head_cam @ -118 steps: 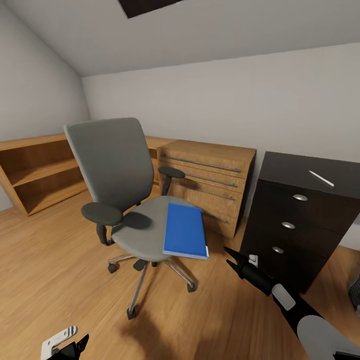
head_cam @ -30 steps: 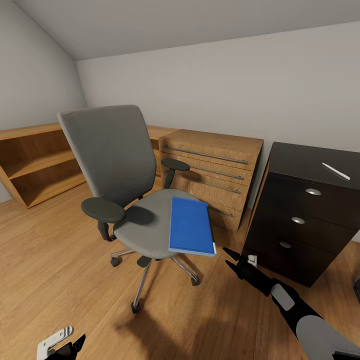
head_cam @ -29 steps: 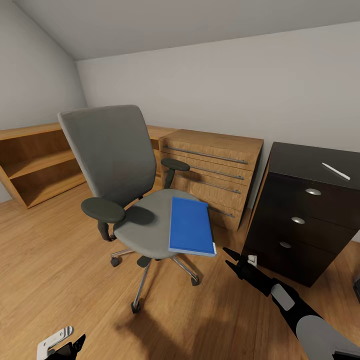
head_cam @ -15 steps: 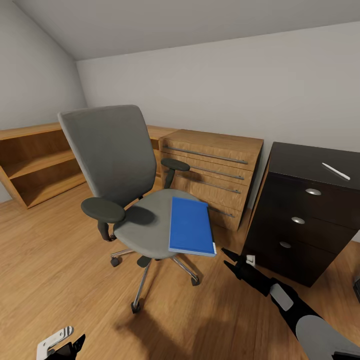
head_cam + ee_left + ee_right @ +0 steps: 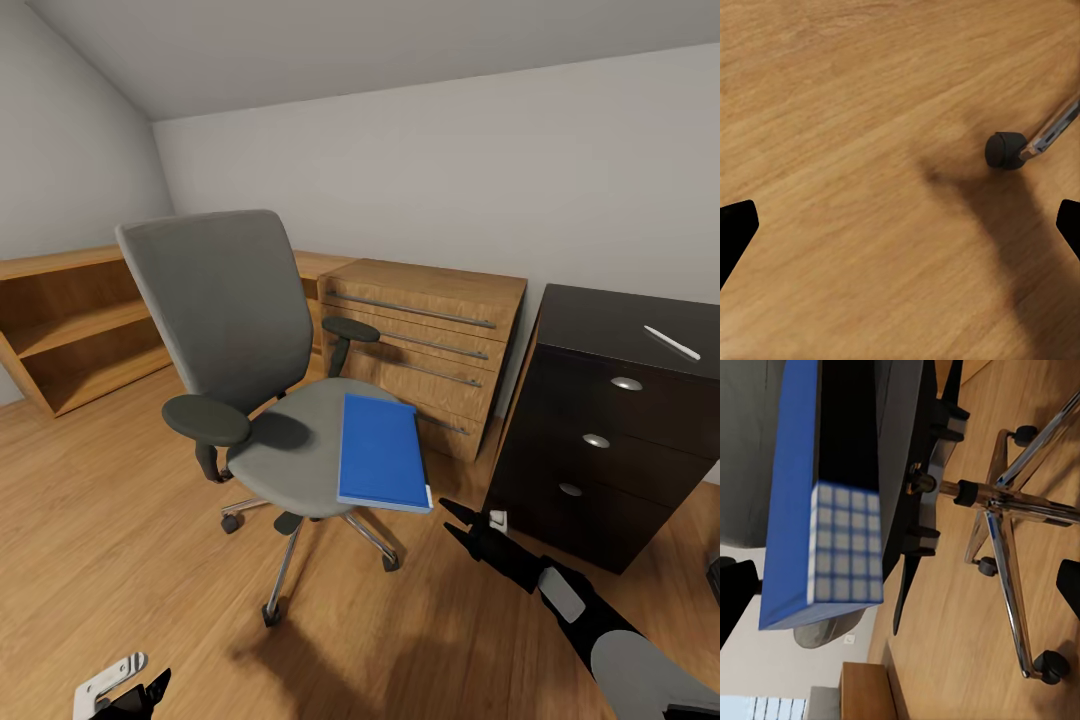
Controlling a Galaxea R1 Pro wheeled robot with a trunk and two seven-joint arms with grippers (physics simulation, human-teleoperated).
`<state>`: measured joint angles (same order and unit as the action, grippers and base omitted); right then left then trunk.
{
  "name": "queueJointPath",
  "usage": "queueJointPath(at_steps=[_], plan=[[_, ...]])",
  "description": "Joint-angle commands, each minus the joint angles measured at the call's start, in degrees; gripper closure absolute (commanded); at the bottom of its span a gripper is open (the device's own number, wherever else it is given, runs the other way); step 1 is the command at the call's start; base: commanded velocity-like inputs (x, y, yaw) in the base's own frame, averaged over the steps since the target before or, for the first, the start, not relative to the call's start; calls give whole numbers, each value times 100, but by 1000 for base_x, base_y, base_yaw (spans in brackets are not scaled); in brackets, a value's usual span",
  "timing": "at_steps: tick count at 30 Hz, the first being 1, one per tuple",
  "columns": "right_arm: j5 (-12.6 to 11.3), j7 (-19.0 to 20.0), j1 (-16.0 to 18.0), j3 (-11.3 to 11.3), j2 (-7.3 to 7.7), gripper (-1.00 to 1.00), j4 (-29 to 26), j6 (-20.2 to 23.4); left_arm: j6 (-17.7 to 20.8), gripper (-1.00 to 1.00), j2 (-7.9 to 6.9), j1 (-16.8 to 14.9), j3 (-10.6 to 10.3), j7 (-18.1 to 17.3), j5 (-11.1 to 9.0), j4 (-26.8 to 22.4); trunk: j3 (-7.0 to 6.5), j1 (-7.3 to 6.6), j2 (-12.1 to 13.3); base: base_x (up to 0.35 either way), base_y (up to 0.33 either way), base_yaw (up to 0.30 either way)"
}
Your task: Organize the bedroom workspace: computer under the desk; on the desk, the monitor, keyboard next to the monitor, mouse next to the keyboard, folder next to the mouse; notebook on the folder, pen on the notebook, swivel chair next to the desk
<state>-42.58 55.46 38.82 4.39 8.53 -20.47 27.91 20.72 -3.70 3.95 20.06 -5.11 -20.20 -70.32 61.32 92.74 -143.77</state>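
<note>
The grey swivel chair (image 5: 225, 320) stands on the wooden floor with the bright blue folder (image 5: 380, 452) lying flat on the right part of its seat. Right of the chair is the desk's (image 5: 640, 320) black three-drawer unit (image 5: 600, 440), and the white pen (image 5: 672, 343) lies on the black top. My right gripper (image 5: 448, 517) is open, low, just right of the folder's near corner and apart from it. In the right wrist view the folder's edge (image 5: 846, 544) and the chrome chair base (image 5: 1009, 506) lie ahead between the fingers. My left gripper (image 5: 900, 225) hangs open over bare floor near a chair caster (image 5: 1005, 150).
A light wooden drawer chest (image 5: 430, 340) stands against the wall between the chair and the black drawer unit. A low wooden shelf (image 5: 70, 330) runs along the left wall. Open floor (image 5: 120, 540) stretches in front of and left of the chair.
My right gripper has crept a little up and toward the folder's near corner. Since the oldest frame the whole view has shifted, so the camera moved; chair, folder and pen stay put.
</note>
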Motion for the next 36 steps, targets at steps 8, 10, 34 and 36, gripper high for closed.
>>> queueJointPath(at_steps=[8, 10, 34, 36], plan=[[-27, 11, 3, 2, 0, -100, -1, 47, 37, -100, 1, 0, 7, -16, -36, -8, 4, -1, -2, 0, 0, 0], [-25, 19, 3, 1, 0, -100, -1, 47, 37, -100, 1, 0, 8, -16, -36, -8, 4, -1, -2, 0, 0, 0], [-23, 35, 1, 5, 0, -100, -148, 47, 39, -100, 1, 0, 6, -10, -36, -8, -195, -24, 10, 0, 0, 0], [-23, 35, 2, 5, 0, -100, -149, 47, 39, -100, 1, 0, 6, -6, -36, -8, -195, -24, 10, 0, 0, 0]])
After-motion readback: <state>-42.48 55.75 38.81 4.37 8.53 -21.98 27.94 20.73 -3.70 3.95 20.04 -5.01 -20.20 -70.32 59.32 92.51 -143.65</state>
